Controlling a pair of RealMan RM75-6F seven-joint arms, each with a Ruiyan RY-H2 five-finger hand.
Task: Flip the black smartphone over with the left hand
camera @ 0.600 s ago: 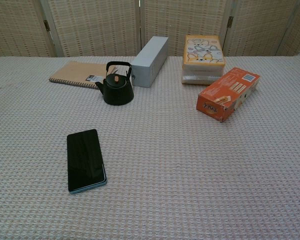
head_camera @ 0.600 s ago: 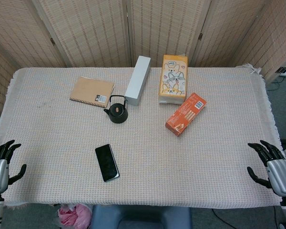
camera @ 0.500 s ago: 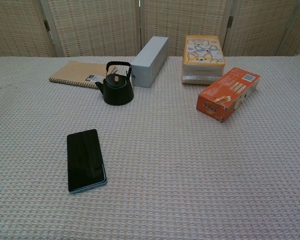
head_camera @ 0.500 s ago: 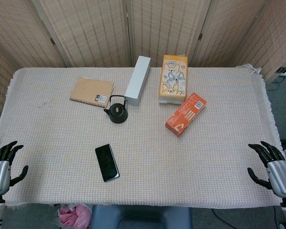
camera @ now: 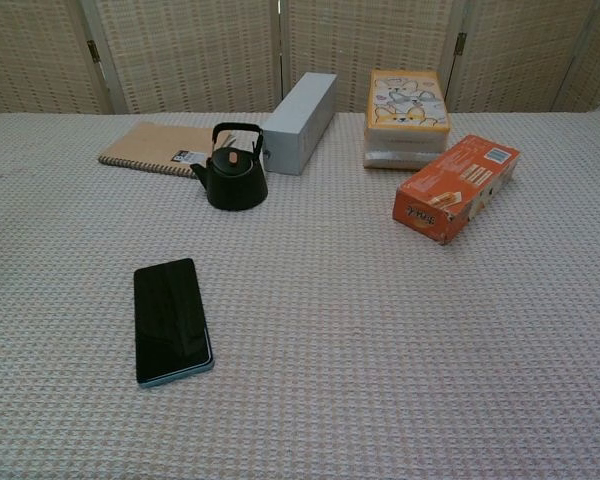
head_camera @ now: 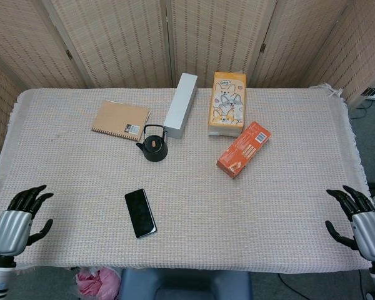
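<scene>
The black smartphone point(head_camera: 140, 212) lies flat on the woven tablecloth, screen side up, near the front of the table left of centre; the chest view shows the phone point(camera: 170, 320) at lower left. My left hand point(head_camera: 20, 220) hovers over the table's front left corner, fingers spread, empty, well to the left of the phone. My right hand point(head_camera: 361, 224) hangs at the front right edge, fingers apart, holding nothing. Neither hand shows in the chest view.
A black teapot point(head_camera: 154, 144) stands behind the phone. Further back lie a brown notebook point(head_camera: 120, 120), a long grey box point(head_camera: 180, 104), a cartoon tissue box point(head_camera: 227, 103) and an orange carton point(head_camera: 244, 149). Bamboo screens close off the back.
My left hand has moved right and inward, from beside the table edge to over its front left corner. The phone and right hand are unchanged.
</scene>
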